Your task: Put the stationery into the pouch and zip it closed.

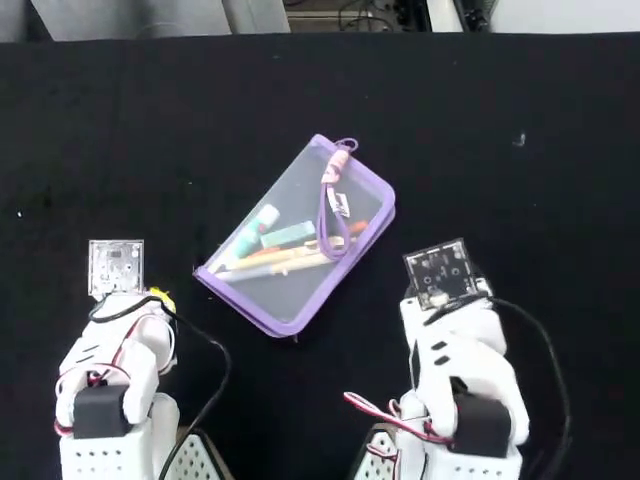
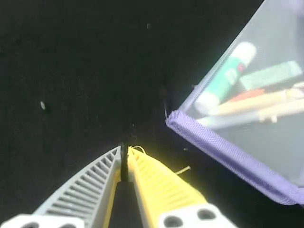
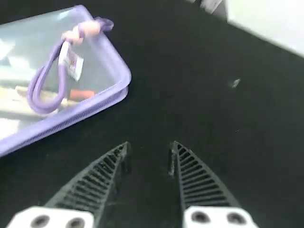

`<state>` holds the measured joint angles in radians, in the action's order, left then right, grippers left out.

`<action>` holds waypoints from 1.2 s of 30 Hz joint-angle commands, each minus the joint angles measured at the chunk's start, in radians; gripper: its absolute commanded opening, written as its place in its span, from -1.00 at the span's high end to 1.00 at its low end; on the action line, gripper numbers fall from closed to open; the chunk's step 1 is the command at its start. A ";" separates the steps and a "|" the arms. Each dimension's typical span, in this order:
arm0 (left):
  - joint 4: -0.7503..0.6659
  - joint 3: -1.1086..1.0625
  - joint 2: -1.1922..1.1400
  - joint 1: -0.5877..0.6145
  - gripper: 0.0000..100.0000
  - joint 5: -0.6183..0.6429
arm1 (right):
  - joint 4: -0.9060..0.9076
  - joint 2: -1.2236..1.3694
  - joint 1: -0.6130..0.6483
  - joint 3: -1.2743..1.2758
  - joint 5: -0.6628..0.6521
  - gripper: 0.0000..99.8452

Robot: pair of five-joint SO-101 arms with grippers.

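A clear pouch (image 1: 296, 238) with purple trim lies slanted in the middle of the black table. Inside it I see a glue stick (image 2: 225, 78), a green eraser (image 2: 271, 75) and pens (image 1: 280, 263). A purple loop strap (image 3: 46, 84) with a pink zipper pull (image 1: 340, 158) rests on top of it. My left gripper (image 2: 125, 151) is shut on nothing, a short way off the pouch's near left corner (image 2: 174, 119). My right gripper (image 3: 148, 151) stands open over bare table, just off the pouch's right side (image 3: 102, 97).
The black table (image 1: 520, 140) runs wide on all sides of the pouch. Both arms sit at the front edge, the left arm (image 1: 112, 370) and the right arm (image 1: 460, 370). Pale surfaces show past the table's far edge (image 1: 130, 15).
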<state>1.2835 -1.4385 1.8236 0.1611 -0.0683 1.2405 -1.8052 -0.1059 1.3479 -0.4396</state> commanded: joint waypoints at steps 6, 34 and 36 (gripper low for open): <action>-0.025 -0.025 0.003 0.007 0.94 0.018 | -0.003 -0.074 -0.018 0.128 0.000 0.87; -0.219 -0.262 0.000 0.004 0.94 0.018 | 0.064 -0.073 -0.021 0.337 -0.008 0.94; -0.219 -0.262 0.000 0.004 0.94 0.018 | 0.064 -0.073 -0.021 0.337 -0.008 0.94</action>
<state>1.0825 -1.6763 1.8159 0.1596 -0.0621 1.2973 -1.8052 -0.1120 1.6870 -0.4396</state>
